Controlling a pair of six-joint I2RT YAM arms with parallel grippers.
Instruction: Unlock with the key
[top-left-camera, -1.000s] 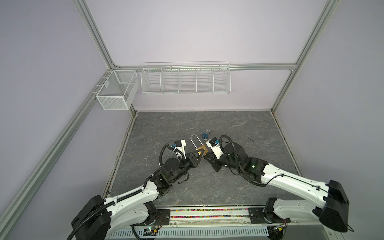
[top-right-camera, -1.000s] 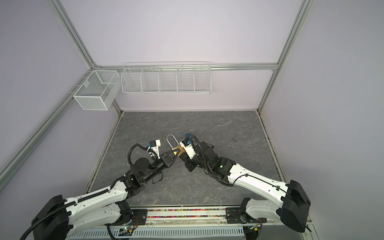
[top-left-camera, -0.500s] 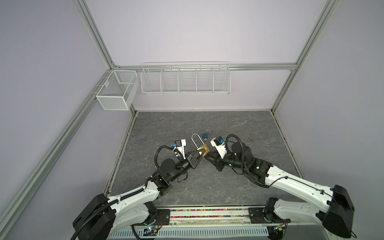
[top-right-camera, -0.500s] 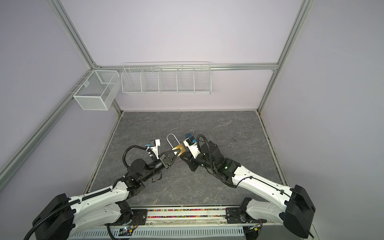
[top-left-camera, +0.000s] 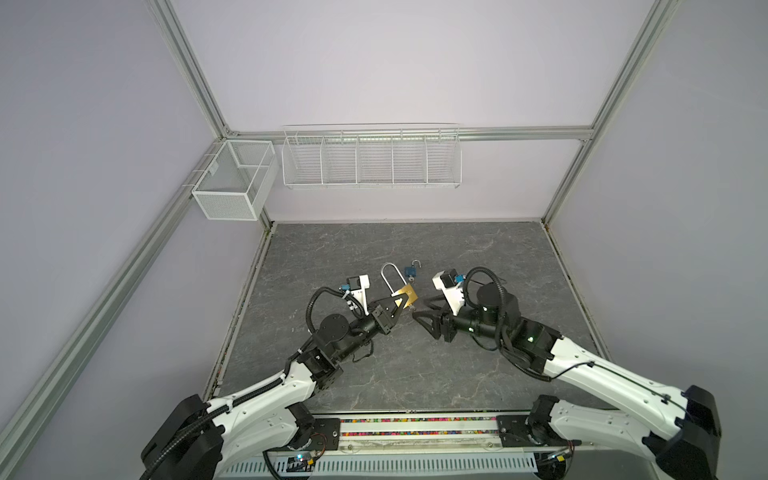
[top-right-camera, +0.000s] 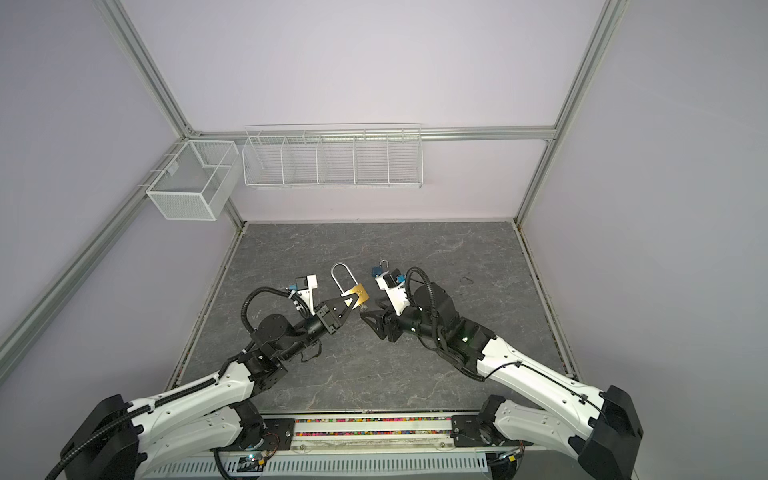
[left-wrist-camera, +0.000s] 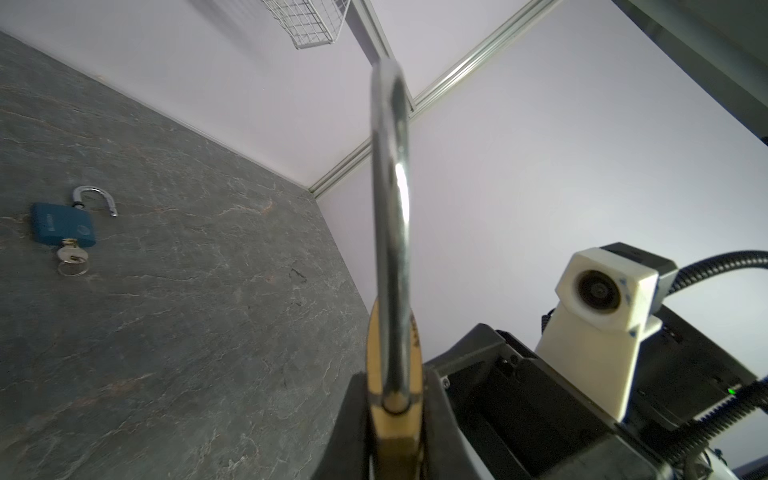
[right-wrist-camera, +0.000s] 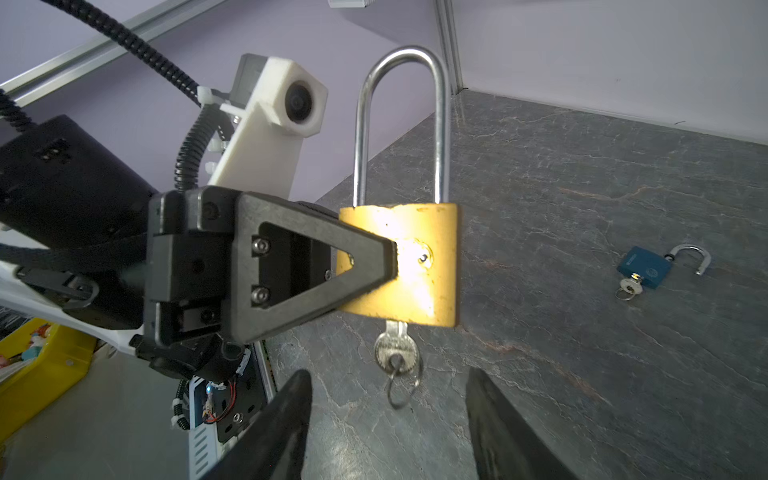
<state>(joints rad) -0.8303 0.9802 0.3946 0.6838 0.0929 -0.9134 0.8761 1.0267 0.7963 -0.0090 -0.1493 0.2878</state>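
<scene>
**Unlocking stage: key seated in the lock, not gripped.**

*Risks.* The brass padlock hangs clear above the worktop. Only the left hand carries it, pinching the body's two flat faces near one edge. A turning push on the key would likely twist the body about that off-centre pinch. A hard push could work it loose, and it would fall. The long shackle appears seated at both legs, so the lock is judged not yet open. The key head is small and flat, and a loose ring dangles beneath it. If the right hand closes too low, it would catch the ring rather than the head. A grip across the head's thin edges could slip once torque is applied. A blue padlock lies on the worktop well beyond the right hand, its shackle swung open and its own key in place. It is clear of any contact.

*Hands.* The left hand is clamped on the brass body, with its fingers flat against the faces and the shackle rising upright beyond the fingertips. The right hand's fingers are spread wide, one to each side of the key and apart from it. This hand holds nothing, and no contact with key or ring is visible.
</scene>
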